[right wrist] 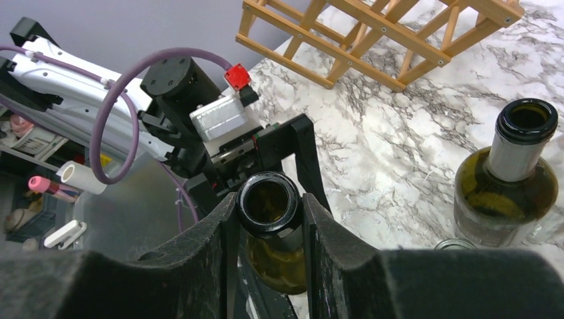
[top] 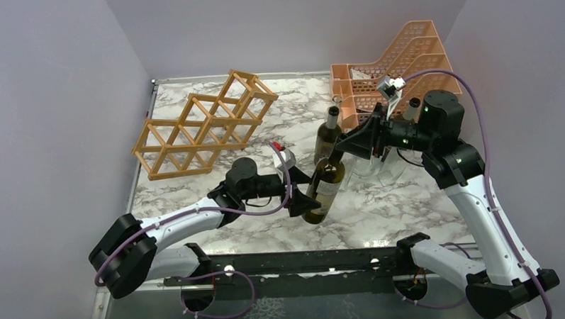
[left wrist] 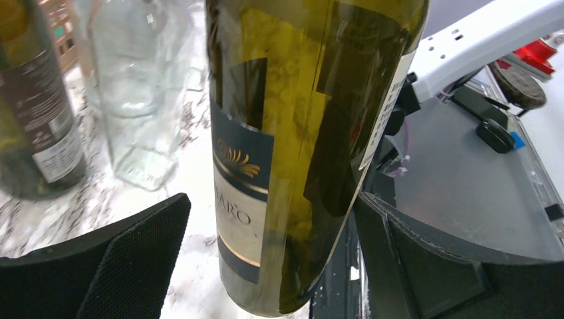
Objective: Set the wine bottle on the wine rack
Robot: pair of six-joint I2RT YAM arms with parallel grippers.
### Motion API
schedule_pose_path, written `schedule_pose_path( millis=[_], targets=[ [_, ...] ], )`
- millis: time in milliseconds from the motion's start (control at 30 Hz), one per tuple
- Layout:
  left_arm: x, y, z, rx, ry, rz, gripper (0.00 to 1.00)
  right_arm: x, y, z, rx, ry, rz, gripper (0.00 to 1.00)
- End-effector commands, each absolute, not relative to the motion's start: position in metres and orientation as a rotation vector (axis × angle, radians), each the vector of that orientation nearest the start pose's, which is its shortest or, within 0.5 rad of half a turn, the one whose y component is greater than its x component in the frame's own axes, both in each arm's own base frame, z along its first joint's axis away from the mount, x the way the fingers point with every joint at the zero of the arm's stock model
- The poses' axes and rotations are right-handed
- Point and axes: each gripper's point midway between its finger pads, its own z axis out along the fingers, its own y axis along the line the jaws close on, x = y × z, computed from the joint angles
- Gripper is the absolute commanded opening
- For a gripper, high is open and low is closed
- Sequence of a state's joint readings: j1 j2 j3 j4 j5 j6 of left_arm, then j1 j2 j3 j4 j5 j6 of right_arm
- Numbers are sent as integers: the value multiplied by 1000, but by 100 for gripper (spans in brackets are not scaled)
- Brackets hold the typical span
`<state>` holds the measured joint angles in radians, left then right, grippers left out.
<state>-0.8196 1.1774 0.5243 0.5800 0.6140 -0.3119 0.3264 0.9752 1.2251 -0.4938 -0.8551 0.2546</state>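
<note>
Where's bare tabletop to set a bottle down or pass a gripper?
Free: back marble between wine rack and orange organiser; front marble right of the held wine bottle, up to the right arm. Crowded: centre, where right gripper, open left gripper, a standing bottle and clear glass bottles cluster.

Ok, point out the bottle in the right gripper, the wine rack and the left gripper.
wine bottle [top: 327, 188]: top view, on its label.
wine rack [top: 206, 124]: top view, middle lattice sticks.
left gripper [left wrist: 271, 212]: left wrist view, midway between its open fingers, bottle in between.
</note>
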Motion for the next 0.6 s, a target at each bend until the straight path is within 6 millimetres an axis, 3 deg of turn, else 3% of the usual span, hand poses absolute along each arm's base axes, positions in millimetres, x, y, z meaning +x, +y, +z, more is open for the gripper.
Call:
schedule_pose_path(
  millis=[0, 300, 567],
  targets=[
    [154, -356, 234, 955, 1424, -1413, 99, 185, 224, 402, -749, 1627, 1283, 1],
    [143, -377, 249, 908, 1393, -1515, 99, 189, 226, 401, -721, 1625, 1299, 1],
    [134, -378, 267, 900, 1333, -1551, 99, 189, 226, 403, -706, 1608, 1308, 1]
  ],
)
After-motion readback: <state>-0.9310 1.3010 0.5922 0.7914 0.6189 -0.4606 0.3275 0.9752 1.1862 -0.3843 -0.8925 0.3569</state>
